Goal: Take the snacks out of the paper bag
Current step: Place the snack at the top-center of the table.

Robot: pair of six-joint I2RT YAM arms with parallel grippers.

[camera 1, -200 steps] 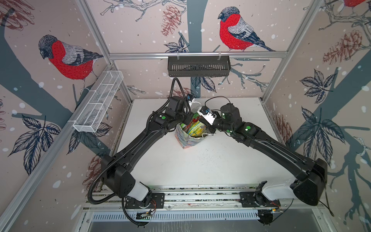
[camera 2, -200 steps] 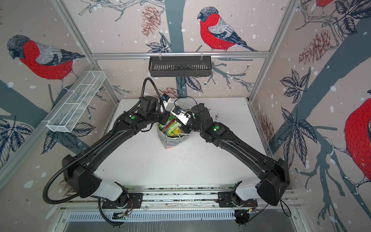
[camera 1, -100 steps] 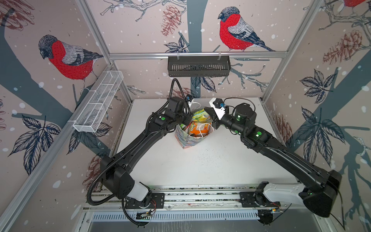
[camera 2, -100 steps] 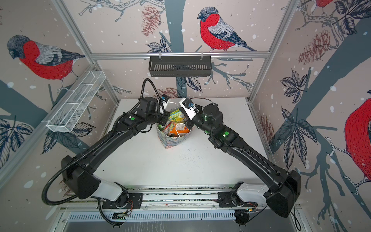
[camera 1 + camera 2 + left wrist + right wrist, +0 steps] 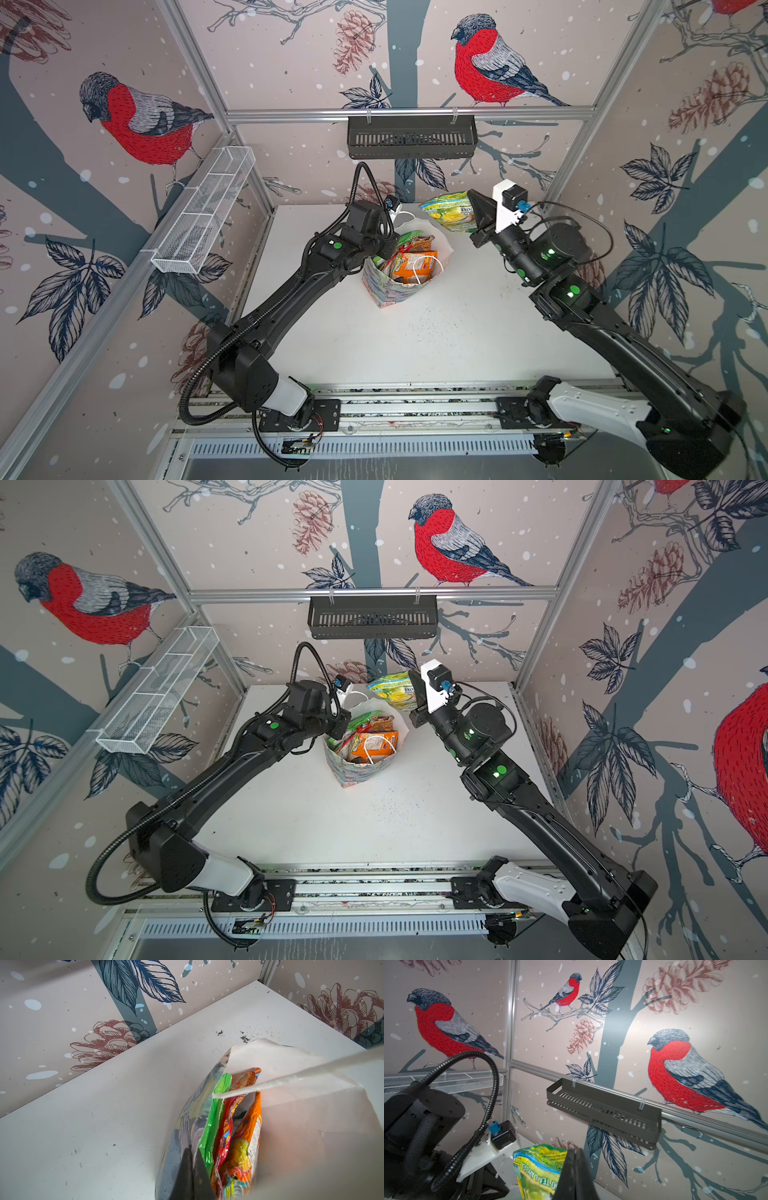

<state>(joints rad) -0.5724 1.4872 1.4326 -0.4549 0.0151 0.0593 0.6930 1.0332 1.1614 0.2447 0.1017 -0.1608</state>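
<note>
**A:** Where is the right arm?

**B:** Up and away from the bag. The right end effector [image 5: 476, 208] is clamped on the green-yellow packet [image 5: 449, 212], gripping it by one edge. The packet hangs in the air close to the back wall [image 5: 316, 174], clear of the bench [image 5: 415, 345]. From the right wrist camera you see the black tray [image 5: 604, 1109] on the wall, higher up and beyond the packet.

**A:** And the bag itself?

**B:** The paper bag [image 5: 390, 291] stands on the bench toward the back, roughly between the two arms, with its mouth wide open. The lifted packet is above and beside that mouth, on the right arm's side, and doesn't touch the bag.

**A:** What is the left arm doing?

**B:** The left end effector [image 5: 388, 253] is closed on the bag's rim, on the side nearest that arm. In the left wrist view its dark fingers [image 5: 187, 1167] are pressed together with the paper edge pinched between them.

**A:** What's inside?

**B:** I can make out three, standing on edge side by side. The bright green packet [image 5: 216, 1109] lies against the held wall, next comes the red packet [image 5: 225, 1126], then the orange packet [image 5: 249, 1130]. In both top views a white cord handle [image 5: 424, 266] droops over the orange one. Anything deeper in the bag is hidden from here.
</note>
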